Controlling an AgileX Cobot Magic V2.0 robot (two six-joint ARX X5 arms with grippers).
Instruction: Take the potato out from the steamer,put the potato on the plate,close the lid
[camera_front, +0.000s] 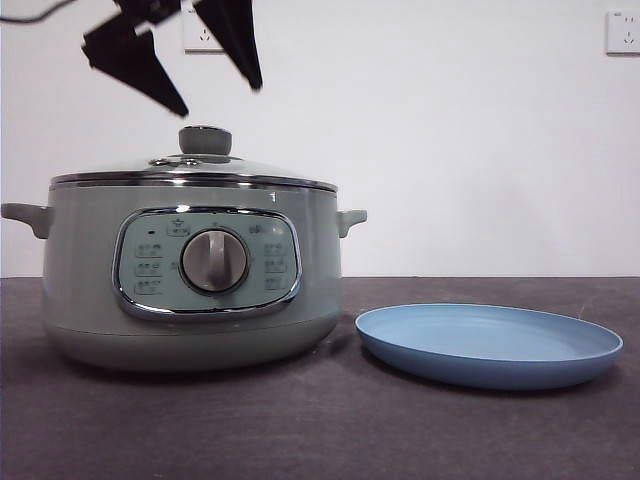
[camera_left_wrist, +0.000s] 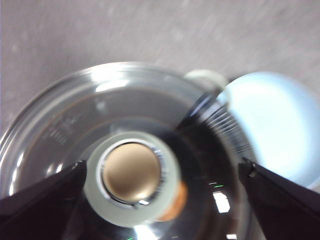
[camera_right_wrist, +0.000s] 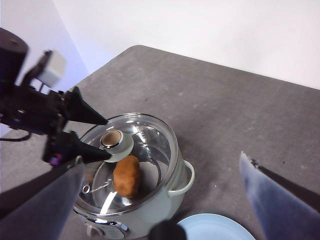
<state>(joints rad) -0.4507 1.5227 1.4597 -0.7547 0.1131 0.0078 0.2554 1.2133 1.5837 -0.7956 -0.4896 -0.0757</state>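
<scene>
Lid (camera_front: 195, 170) is on the steamer (camera_front: 190, 290), knob (camera_front: 205, 140) on top, so nothing's out yet. Left gripper (camera_front: 215, 95) hangs just above the knob, not touching; in the left wrist view the knob (camera_left_wrist: 132, 177) sits between its fingers (camera_left_wrist: 42, 195) but nearer one finger than the other, so prob needs a small sideways shift before dropping straight down. Its fingers are wide apart, well wider than the knob, holding nothing. Potato (camera_right_wrist: 126, 175) is inside the steamer, seen thru the glass lid, lying off to one side of the knob, long axis roughly running from the knob out twd the rim; a sliver of orange also shows under the knob in the left wrist view. Plate (camera_front: 490, 345) sits on the counter (camera_front: 320, 430) just beside the steamer, bare. Right gripper (camera_right_wrist: 160, 200) waits high and back, fingers spread, nothing in them. Left is far nearer the lid, so judged next move: down onto knob, clamp, lift.
</scene>
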